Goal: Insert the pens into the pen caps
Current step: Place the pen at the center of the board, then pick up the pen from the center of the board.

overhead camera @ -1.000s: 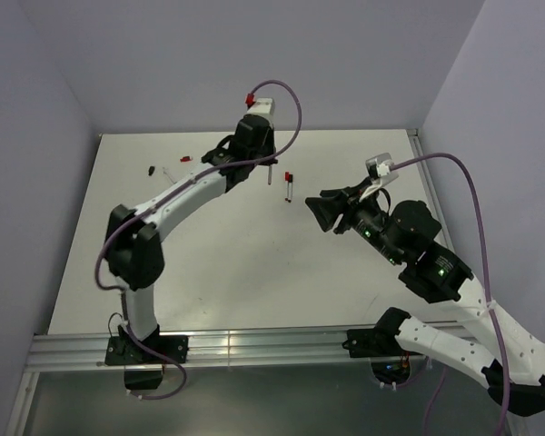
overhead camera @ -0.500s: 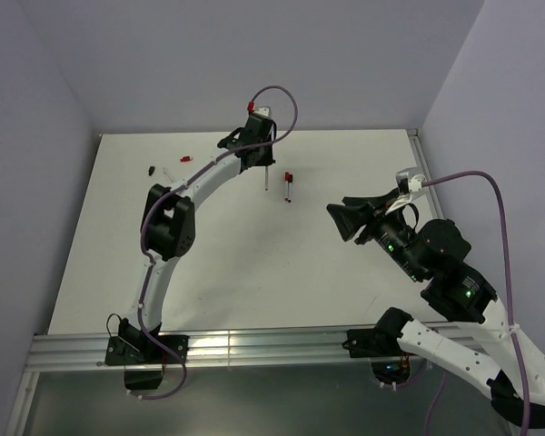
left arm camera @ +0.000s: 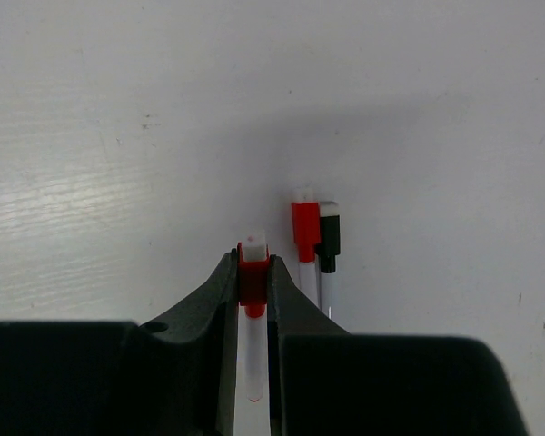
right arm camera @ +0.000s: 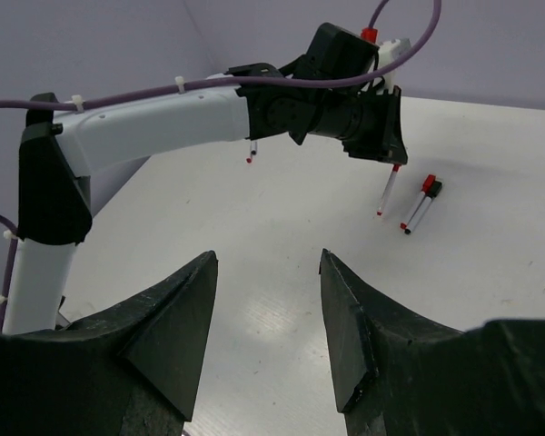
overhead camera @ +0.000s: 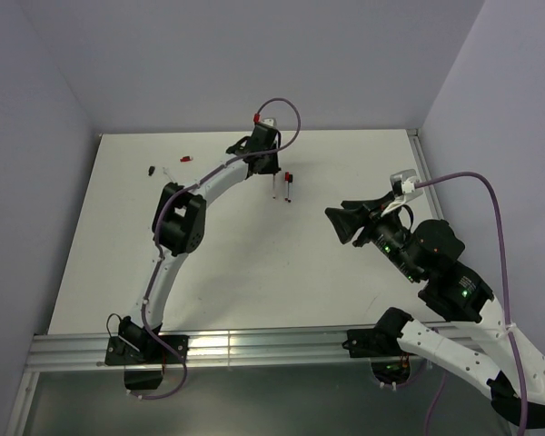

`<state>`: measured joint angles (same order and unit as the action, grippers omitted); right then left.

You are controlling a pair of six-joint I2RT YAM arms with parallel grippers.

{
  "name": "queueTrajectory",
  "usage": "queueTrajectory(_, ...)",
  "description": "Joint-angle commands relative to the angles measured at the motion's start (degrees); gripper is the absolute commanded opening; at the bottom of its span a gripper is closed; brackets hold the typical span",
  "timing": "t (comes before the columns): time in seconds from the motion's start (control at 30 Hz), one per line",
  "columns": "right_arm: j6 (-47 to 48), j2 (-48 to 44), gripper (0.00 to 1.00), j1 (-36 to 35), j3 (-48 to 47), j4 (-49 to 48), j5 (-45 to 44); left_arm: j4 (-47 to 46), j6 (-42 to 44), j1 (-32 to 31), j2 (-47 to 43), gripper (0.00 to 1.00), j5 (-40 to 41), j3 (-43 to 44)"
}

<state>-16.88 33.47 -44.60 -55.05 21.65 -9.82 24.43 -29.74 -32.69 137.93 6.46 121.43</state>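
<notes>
Top view: left gripper (overhead camera: 272, 170) was clamped on a pen (overhead camera: 274, 187), held at a slant at the far side of the table (overhead camera: 254, 263), just beside two capped pens (overhead camera: 289, 187). A red cap (overhead camera: 186, 158) and black cap (overhead camera: 152, 170) were seen far left. Right gripper (overhead camera: 334, 225) was raised, well apart.
Left wrist: a red-capped pen (left arm camera: 306, 238) and black-capped pen (left arm camera: 328, 241) were laid touching.
Right wrist: jaws were spread wide.

readable text: none | pens (left arm camera: 310, 280): no print legible | pen caps (left arm camera: 305, 231): no print legible | all three views
</notes>
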Motion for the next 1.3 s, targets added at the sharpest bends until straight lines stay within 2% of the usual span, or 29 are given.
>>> queueTrajectory(0.0, 0.8, -0.8, 0.57, 0.2, 0.1, -0.6, -1.0, -2.0, -1.4, -0.1, 2.2, 0.06, -2.4, 3.9)
queueTrajectory(0.23, 1.0, -0.9, 0.57, 0.2, 0.3, -0.6, -0.8, -2.9, -1.5, -0.2, 4.1, 0.09, -4.0, 4.9)
queueTrajectory(0.4, 1.0, -0.8, 0.57, 0.2, 0.7, -0.9, -1.2, -3.9, -1.6, -0.1, 3.9, 0.21, -5.0, 3.7)
queueTrajectory(0.43, 1.1, -0.9, 0.57, 0.2, 0.6, -1.0, -1.2, -4.0, -1.6, -0.1, 3.9, 0.27, -5.0, 3.6)
queueTrajectory(0.63, 1.2, -0.8, 0.57, 0.2, 0.5, -1.0, -1.2, -4.0, -1.2, -0.1, 3.5, 0.45, -4.6, 3.7)
queueTrajectory(0.73, 1.2, -0.7, 0.59, 0.3, 0.4, -1.1, -1.1, -4.3, -0.9, 0.0, 2.4, 0.48, -4.0, 3.2)
queueTrajectory(0.83, 1.2, -0.7, 0.62, 0.2, 0.4, -1.3, -1.0, -5.6, -0.7, 0.1, -2.2, 0.48, -1.6, 0.9)
queueTrajectory(0.93, 0.6, -0.6, 0.69, 0.2, 0.3, -2.2, -1.5, -7.7, -1.4, 0.8, -9.1, 0.47, 2.3, -3.8)
queueTrajectory(1.0, -0.6, -0.5, 0.77, 0.2, 0.6, -3.5, -2.2, -8.2, -3.8, 2.2, -13.1, 0.47, 9.5, -8.6)
queueTrajectory(1.1, -3.0, -0.2, 0.96, 0.3, 2.0, -7.0, -1.6, -7.2, -8.1, 6.2, -19.8, 0.49, 15.2, -14.0)
queueTrajectory(1.17, -3.4, 0.9, 1.00, 0.4, 2.7, -8.9, 0.5, -4.5, -10.7, 10.5, -22.3, 0.50, 16.7, -15.9)
queueTrajectory(1.27, -3.9, 3.3, 1.00, 0.5, 2.5, -10.3, 1.4, 0.3, -12.0, 15.8, -23.5, 0.50, 19.4, -16.7)
